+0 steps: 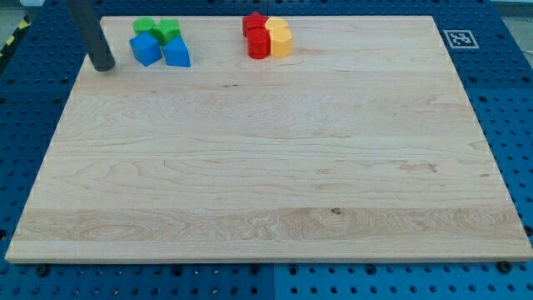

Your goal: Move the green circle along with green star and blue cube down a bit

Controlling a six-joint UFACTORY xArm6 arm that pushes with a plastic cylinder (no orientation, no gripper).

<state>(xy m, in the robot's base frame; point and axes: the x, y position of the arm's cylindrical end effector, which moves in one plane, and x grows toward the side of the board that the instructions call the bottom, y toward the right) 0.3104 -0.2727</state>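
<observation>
A green circle [144, 27] and a green star [167, 31] sit side by side near the view's top left of the wooden board [266, 167]. Just below them are a blue cube [145, 49] and a blue wedge-like block [176, 53], all touching in one cluster. My tip [103, 67] rests on the board at the view's left of the cluster, a short gap from the blue cube.
A second cluster stands at the view's top centre: a red star [253, 23], a red block [259, 44], a yellow block [281, 42] and another yellow block [276, 27]. A black-and-white marker [457, 38] lies off the board's top right corner.
</observation>
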